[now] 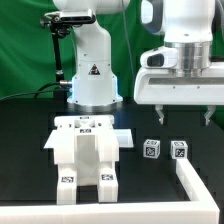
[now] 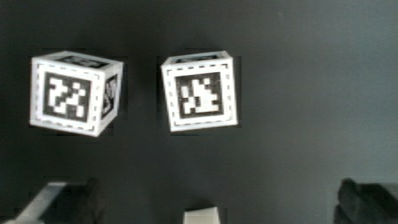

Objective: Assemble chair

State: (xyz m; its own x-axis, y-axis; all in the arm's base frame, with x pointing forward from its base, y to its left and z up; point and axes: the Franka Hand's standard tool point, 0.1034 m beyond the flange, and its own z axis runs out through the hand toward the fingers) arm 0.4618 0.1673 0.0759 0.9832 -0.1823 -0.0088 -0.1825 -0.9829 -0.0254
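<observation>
A partly joined chair piece (image 1: 85, 150), white slabs and blocks with tag markers, lies on the black table at the exterior view's left. Two small white tagged blocks (image 1: 150, 149) (image 1: 178, 149) stand side by side to its right. My gripper (image 1: 178, 118) hangs above these two blocks, fingers apart, holding nothing. In the wrist view both blocks (image 2: 75, 93) (image 2: 201, 90) show below the camera, with my dark fingertips (image 2: 63, 203) far apart at the frame edge and my gripper (image 2: 210, 205) empty.
A white L-shaped rail (image 1: 194, 183) lies at the exterior view's lower right. The robot base (image 1: 92, 75) stands behind the chair piece. A small pale object (image 2: 203, 213) shows between my fingers in the wrist view.
</observation>
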